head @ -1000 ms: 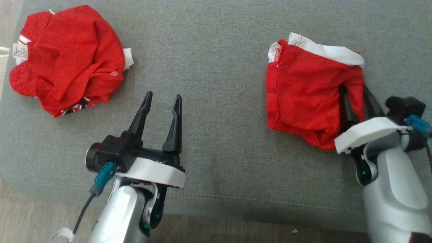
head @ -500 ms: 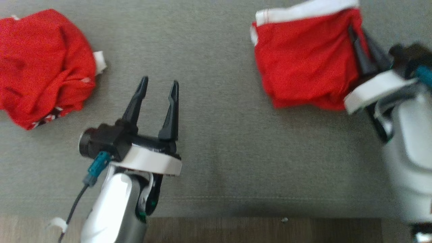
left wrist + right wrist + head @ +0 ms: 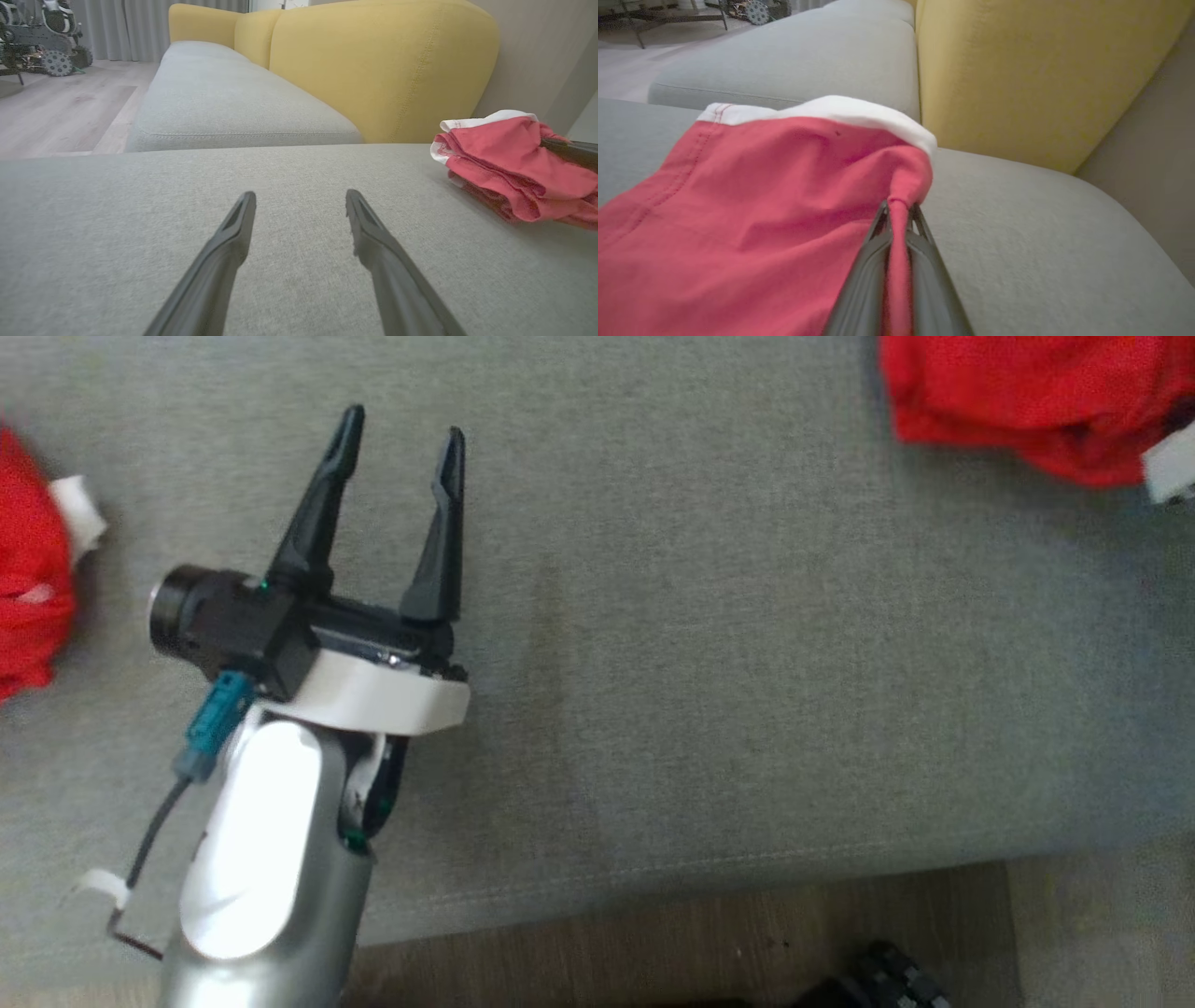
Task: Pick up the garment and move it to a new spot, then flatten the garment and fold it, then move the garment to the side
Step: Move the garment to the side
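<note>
The garment [image 3: 1018, 401], red with a white band, lies bunched on the grey sofa seat [image 3: 709, 644] at the head view's top right corner. My right gripper [image 3: 899, 207] is shut on a pinched fold of the garment [image 3: 761, 205], just below its white band. In the left wrist view the garment [image 3: 504, 172] sits to the right, with a dark finger [image 3: 567, 150] of the right gripper reaching into it. My left gripper [image 3: 403, 429] hovers open and empty over bare cushion, well left of the garment; its fingers [image 3: 233, 242] stand wide apart.
A second red garment [image 3: 28, 579] lies at the left edge of the seat. A yellow backrest [image 3: 373, 70] rises behind the cushions. The seat's front edge borders wood floor [image 3: 653, 943], where a dark object [image 3: 882, 980] sits. A wheeled machine [image 3: 42, 42] stands far off.
My right gripper has shut on the garment's edge. The head camera has moved, so both garments have slid toward the picture's edges. The left gripper stays open.
</note>
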Tool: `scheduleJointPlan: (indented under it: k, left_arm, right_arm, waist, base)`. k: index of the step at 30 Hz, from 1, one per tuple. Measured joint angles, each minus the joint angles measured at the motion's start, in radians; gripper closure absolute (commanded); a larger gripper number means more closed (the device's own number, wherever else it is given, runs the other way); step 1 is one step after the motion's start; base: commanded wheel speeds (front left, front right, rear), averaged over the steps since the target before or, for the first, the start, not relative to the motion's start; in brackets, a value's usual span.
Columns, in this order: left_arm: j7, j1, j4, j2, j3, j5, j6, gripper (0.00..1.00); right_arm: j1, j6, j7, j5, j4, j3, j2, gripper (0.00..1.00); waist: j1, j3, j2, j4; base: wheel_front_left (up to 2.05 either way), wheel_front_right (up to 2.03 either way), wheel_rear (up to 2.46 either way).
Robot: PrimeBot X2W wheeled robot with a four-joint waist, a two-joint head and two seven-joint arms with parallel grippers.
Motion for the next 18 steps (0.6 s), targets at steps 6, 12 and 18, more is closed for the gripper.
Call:
scheduleJointPlan:
  k: [6,12,18]
  left_arm:
    - [0.000,-0.038,-0.010,0.001,0.027,0.016,-0.016,0.00]
    - [0.000,-0.051,-0.015,0.005,0.049,0.028,-0.035,0.00]
    - [0.000,-0.054,-0.015,0.005,0.052,0.033,-0.044,0.00]
  right_arm:
    - [-0.021,0.000,-0.012,0.015,0.032,-0.068,-0.027,1.00]
    - [-0.046,0.000,-0.027,0.007,0.051,-0.182,-0.026,1.00]
    - [-0.046,0.000,-0.026,-0.006,0.039,-0.193,0.000,1.00]
  waist:
    - [-0.0001,0.052,0.0000,-0.043]
    - [-0.0001,0.086,0.0000,-0.079]
    - [-0.0001,0.096,0.0000,-0.088]
  base:
    - [0.00,0.00,0.00]
    - [0.00,0.00,0.00]
    - [0.00,0.00,0.00]
